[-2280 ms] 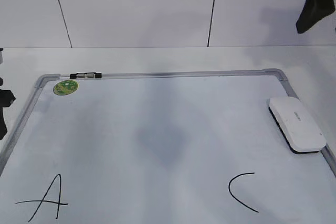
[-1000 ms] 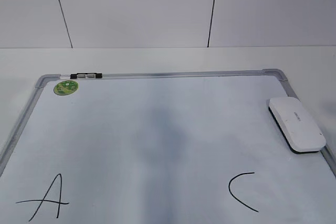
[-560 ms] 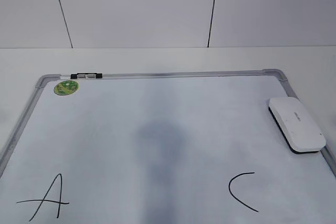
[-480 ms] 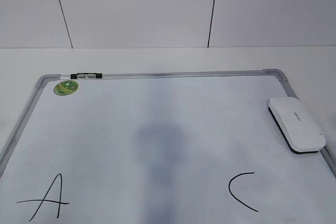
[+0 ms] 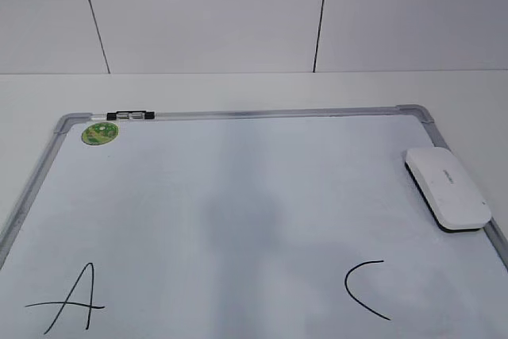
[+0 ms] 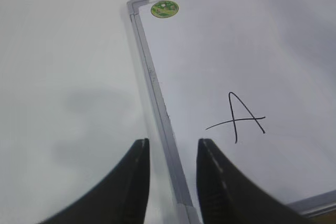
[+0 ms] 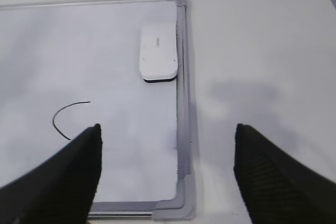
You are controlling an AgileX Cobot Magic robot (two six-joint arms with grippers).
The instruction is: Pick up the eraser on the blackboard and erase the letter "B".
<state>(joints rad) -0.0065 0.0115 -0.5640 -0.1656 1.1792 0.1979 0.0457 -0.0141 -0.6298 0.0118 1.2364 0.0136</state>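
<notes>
The white eraser (image 5: 446,190) lies flat at the right edge of the blackboard (image 5: 238,113), black felt down; it also shows in the right wrist view (image 7: 158,51). I see a letter "A" (image 5: 67,301) at the front left and a "C" (image 5: 365,290) at the front right. No letter "B" shows between them. My right gripper (image 7: 167,129) is wide open and empty, high above the board's near right corner, well short of the eraser. My left gripper (image 6: 173,142) is open and empty above the board's left frame (image 6: 157,98). Neither gripper shows in the exterior view.
A round green sticker (image 5: 100,132) and a small black-and-clear marker (image 5: 129,115) sit at the board's far left corner. White table (image 5: 238,89) surrounds the board, with a white panelled wall behind. A faint grey shadow lies on the board's middle.
The dark arm parts seen at the exterior view's upper right and left edge 2.3 s ago have left that view. The eraser and the letters have not moved.
</notes>
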